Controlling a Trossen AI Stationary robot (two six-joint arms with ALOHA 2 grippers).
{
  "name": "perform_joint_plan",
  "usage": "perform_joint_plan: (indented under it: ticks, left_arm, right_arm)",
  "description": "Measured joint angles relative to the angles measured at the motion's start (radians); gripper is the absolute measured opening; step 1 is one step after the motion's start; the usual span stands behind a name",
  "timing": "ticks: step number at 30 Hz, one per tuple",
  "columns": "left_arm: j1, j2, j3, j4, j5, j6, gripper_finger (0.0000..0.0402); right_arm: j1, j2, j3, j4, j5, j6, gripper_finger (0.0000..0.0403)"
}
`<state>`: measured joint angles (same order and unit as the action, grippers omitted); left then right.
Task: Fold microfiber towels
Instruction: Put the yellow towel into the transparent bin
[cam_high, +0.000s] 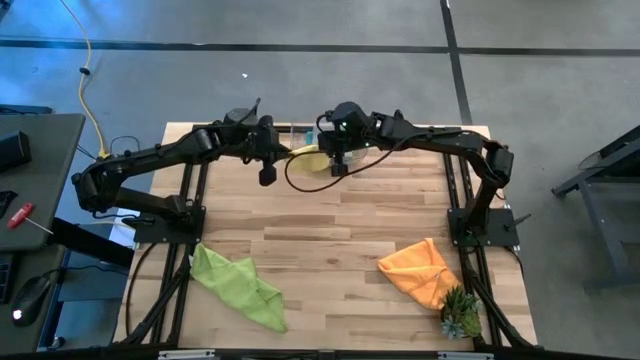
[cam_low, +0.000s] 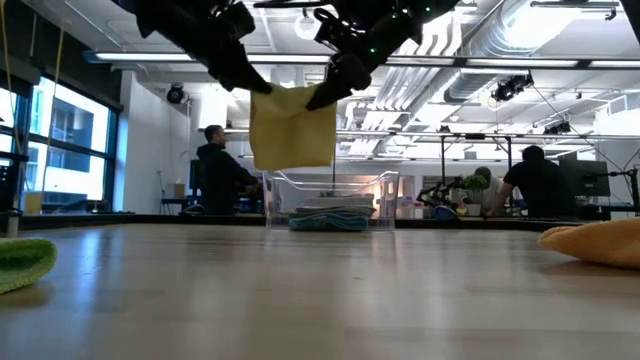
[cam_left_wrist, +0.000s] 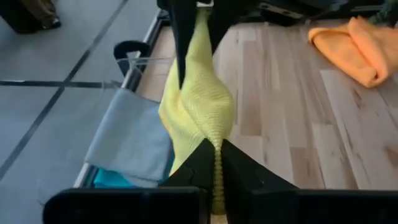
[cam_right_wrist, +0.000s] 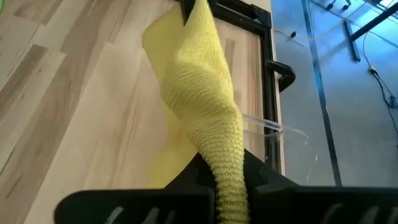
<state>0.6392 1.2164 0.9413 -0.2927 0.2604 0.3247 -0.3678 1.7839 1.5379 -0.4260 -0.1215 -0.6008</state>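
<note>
Wooden slats of the table (cam_high: 330, 235) run across under both arms, with an open workshop behind where people sit at benches. I have the yellow towel (cam_low: 292, 127) hanging in the air above the far edge, pinched at its two upper corners: my left gripper (cam_low: 258, 84) is clamped on one corner, my right gripper (cam_low: 322, 97) on the other, both narrow and closed on cloth. The towel's top edge runs from one claw to the other, so its long axis lies across the table, and the body hangs straight down between them.

Directly below and just behind it sits the clear bin (cam_low: 331, 201), with a grey towel (cam_left_wrist: 127, 137) and a teal one already stacked inside. I judge the coming move turns on that: the hanging edge is just in front of the bin.

A green towel (cam_high: 238, 284) lies crumpled at the near left, an orange towel (cam_high: 420, 271) at the near right beside a small spiky plant (cam_high: 461, 314); both look unfolded.
</note>
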Motion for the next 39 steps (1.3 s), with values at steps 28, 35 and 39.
perform_joint_plan:
  ticks: [28,35,39]
  left_arm:
    - [0.219,0.501,0.257,0.174,0.076,-0.208,0.0]
    - [0.222,0.515,0.26,0.147,0.074,-0.221,0.0]
    - [0.237,0.519,0.259,0.139,0.057,-0.225,0.0]
  right_arm:
    - [-0.317,0.063,0.0,-0.064,-0.442,0.438,0.0]
    - [-0.334,0.093,0.0,-0.063,-0.513,0.52,0.0]
    - [-0.339,0.137,0.0,-0.054,-0.516,0.563,0.0]
